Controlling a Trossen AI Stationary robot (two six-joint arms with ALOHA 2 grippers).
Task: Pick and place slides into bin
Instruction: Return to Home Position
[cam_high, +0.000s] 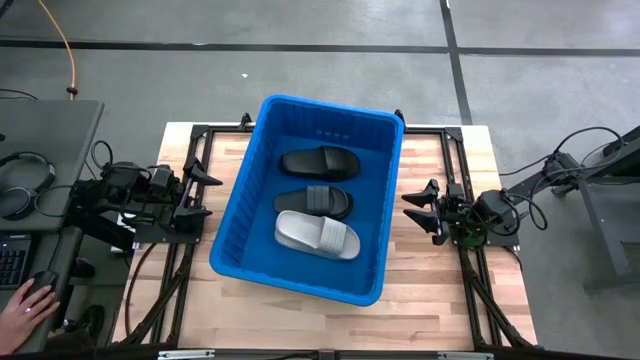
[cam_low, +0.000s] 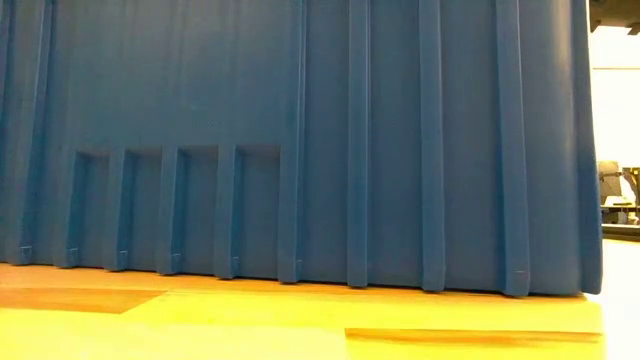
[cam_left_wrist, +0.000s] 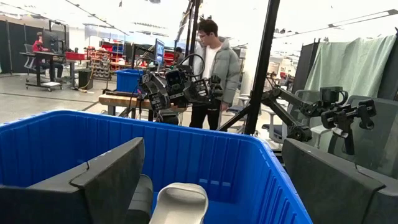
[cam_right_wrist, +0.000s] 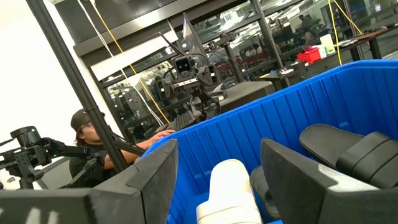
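The blue bin (cam_high: 235, 240) stands on the middle of the wooden table, and its ribbed wall (cam_low: 300, 140) fills the low view. On its floor lie three slides: a black one (cam_high: 318, 161) farthest, a second black one (cam_high: 314, 200) in the middle, and a light grey one (cam_high: 317, 236) nearest. My left gripper (cam_high: 205, 193) hovers open outside the bin's left wall, pointing at it. My right gripper (cam_high: 418, 212) hovers open outside the right wall. Over the rim, the left wrist view shows the grey slide (cam_left_wrist: 180, 202); the right wrist view shows the grey slide (cam_right_wrist: 230, 186) and a black one (cam_right_wrist: 348, 149).
Bare table top (cam_high: 440, 290) shows near the front right and in strips beside the bin. Left of the table stands a desk with headphones (cam_high: 25, 180), and a person's hand (cam_high: 30, 298) rests there. Another person (cam_left_wrist: 214, 68) stands in the room beyond the table.
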